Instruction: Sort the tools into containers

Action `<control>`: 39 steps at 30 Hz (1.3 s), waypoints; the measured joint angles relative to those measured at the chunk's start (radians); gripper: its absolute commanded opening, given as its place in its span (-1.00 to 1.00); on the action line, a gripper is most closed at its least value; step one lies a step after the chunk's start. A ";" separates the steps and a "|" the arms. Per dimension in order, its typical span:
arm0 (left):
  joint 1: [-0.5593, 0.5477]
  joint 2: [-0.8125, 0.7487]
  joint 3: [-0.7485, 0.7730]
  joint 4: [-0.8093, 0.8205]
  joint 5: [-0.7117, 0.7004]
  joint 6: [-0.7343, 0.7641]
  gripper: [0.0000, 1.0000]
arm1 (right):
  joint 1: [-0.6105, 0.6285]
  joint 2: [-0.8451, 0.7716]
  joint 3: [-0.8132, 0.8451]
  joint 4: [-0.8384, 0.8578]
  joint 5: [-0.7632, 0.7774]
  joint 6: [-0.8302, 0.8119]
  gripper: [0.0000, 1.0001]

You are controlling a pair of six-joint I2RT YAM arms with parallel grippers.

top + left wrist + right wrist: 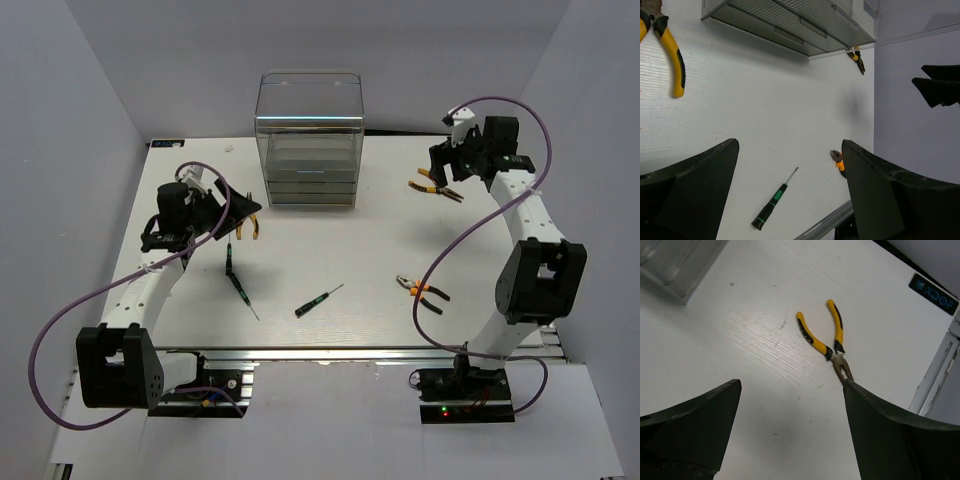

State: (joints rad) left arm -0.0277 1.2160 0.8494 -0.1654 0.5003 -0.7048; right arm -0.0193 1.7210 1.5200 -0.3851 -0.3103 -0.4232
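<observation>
The smoky clear drawer box point(308, 140) stands at the back centre, drawers shut. My left gripper point(236, 217) is open and empty, just left of yellow-handled pliers point(251, 228), which show at the top left of the left wrist view point(671, 50). My right gripper point(446, 166) is open and empty above a second pair of pliers point(436, 187), which lie just beyond my right fingertip point(875, 410) in the right wrist view point(826, 335). A third pair point(422, 292) lies front right. Screwdrivers lie front left point(236, 280) and front centre point(318, 300).
The left wrist view shows the box's lower drawers point(790, 25), the centre screwdriver point(772, 200) between my fingers and the third pliers point(837, 159) half hidden by a finger. The table's metal front rail point(350, 350) runs along the near edge. Grey walls enclose the sides.
</observation>
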 measured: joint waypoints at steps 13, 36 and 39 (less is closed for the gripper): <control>-0.011 -0.013 -0.192 0.300 0.072 -0.255 0.88 | 0.008 -0.150 -0.174 -0.145 -0.591 -0.352 0.79; -0.201 0.365 0.113 0.404 -0.101 -0.431 0.19 | 0.059 -0.162 -0.269 -0.097 -0.657 -0.308 0.79; -0.208 0.421 0.140 0.454 -0.100 -0.459 0.11 | 0.059 -0.162 -0.270 -0.087 -0.657 -0.308 0.79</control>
State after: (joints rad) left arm -0.2356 1.6371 0.9894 0.2886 0.4004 -1.1633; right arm 0.0395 1.5593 1.2503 -0.4725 -0.9668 -0.7315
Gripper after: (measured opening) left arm 0.574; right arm 0.895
